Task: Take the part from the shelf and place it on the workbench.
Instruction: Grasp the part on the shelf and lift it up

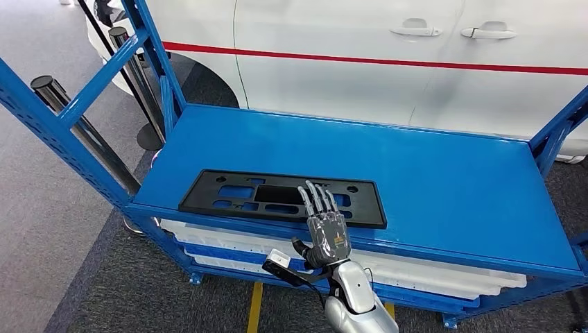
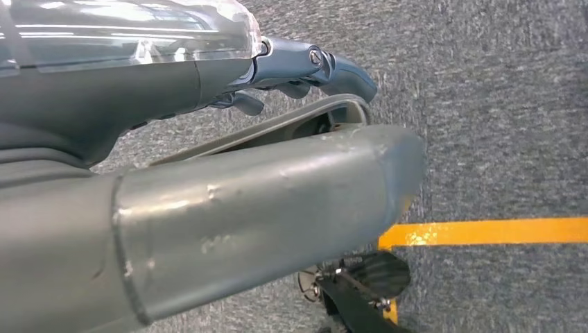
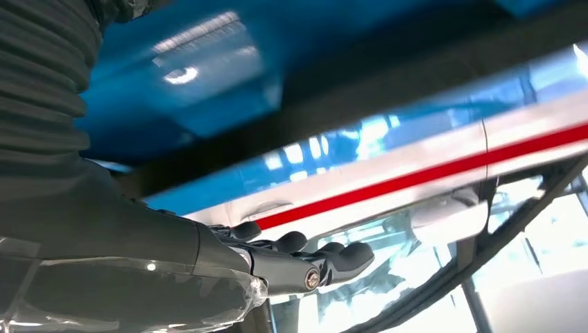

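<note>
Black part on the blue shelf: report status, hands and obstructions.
Right hand open, fingers stretched flat over the black part, no grip. Left hand hanging over grey carpet, holding nothing. Part flat on blue shelf. Nothing blocking it.

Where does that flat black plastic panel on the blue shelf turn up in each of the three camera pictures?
Head view: black panel lies flat at the blue shelf's front edge, under the right hand's fingers.
Left wrist view: not in it.
Right wrist view: a blurred dark band across blue.
Shared landmark: white car's red stripe.
</note>
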